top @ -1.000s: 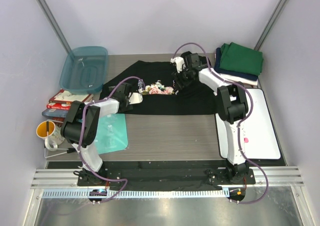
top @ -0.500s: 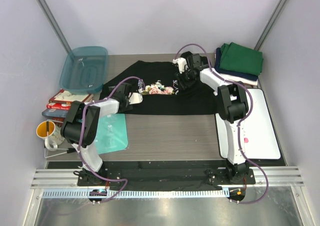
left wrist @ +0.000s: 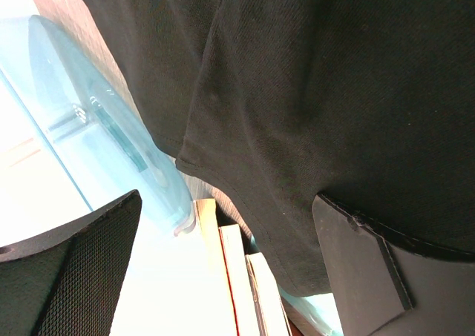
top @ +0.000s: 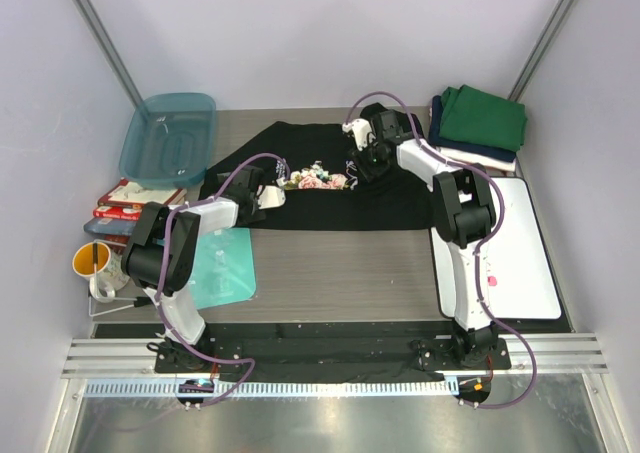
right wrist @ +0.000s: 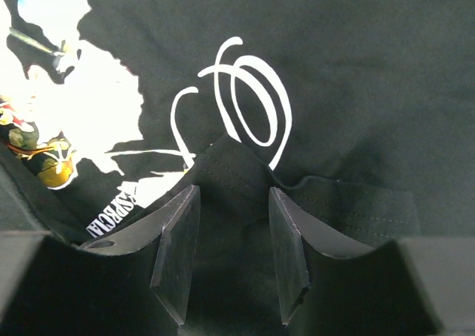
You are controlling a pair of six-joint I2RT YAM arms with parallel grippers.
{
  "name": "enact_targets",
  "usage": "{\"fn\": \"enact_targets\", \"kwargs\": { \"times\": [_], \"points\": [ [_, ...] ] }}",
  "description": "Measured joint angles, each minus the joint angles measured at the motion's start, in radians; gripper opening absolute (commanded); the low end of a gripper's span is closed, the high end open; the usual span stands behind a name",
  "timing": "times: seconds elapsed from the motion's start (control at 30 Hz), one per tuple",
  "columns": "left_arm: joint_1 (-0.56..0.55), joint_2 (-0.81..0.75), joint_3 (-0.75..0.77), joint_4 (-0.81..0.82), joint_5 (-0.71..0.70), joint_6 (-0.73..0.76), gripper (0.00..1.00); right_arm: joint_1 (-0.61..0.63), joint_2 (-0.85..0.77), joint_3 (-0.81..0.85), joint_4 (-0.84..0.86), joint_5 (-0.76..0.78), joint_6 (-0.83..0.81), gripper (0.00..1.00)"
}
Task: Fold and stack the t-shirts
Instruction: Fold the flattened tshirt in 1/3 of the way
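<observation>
A black t-shirt (top: 330, 198) with a pink-white floral print and white script lies spread on the table at the middle back. My right gripper (top: 358, 165) is down on its chest next to the print. In the right wrist view my right gripper (right wrist: 234, 195) is partly open, with a raised fold of the black t-shirt (right wrist: 230, 165) between the jaws. My left gripper (top: 268, 195) sits at the shirt's left edge. In the left wrist view my left gripper (left wrist: 226, 202) is wide open, with the hem of the black t-shirt (left wrist: 297, 128) beside its right finger. Folded green, navy and pale t-shirts (top: 482, 121) are stacked at the back right.
A teal plastic tub (top: 170, 133) stands at the back left and a teal flat mat (top: 228, 265) lies near the left arm. Books (top: 128, 199) and a yellow mug (top: 90, 261) sit at the left edge. A white board (top: 510, 253) lies at the right.
My right gripper has shifted slightly to the right and down over the shirt's chest. The left arm and the shirt's outline look unchanged.
</observation>
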Motion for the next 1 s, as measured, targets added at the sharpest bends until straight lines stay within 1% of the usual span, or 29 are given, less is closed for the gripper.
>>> {"fn": "enact_targets", "kwargs": {
  "times": [0.5,0.77,0.87,0.9,1.0],
  "points": [
    [0.000,0.001,0.002,-0.001,0.000,-0.001,1.00,0.002,-0.039,-0.002,0.019,0.056,-0.023,0.48],
    [0.000,0.001,0.002,-0.001,0.000,-0.004,1.00,0.004,-0.039,-0.028,0.019,0.056,-0.030,0.42],
    [0.000,0.001,0.002,-0.001,0.000,-0.004,1.00,0.007,-0.039,-0.031,0.019,0.057,-0.032,0.28],
    [0.000,0.001,0.002,-0.001,-0.001,-0.004,1.00,0.008,-0.039,-0.031,0.020,0.056,-0.034,0.22],
    [0.000,0.001,0.002,-0.001,-0.001,-0.005,1.00,0.010,-0.039,-0.031,0.020,0.057,-0.038,0.20]
  ]
}}
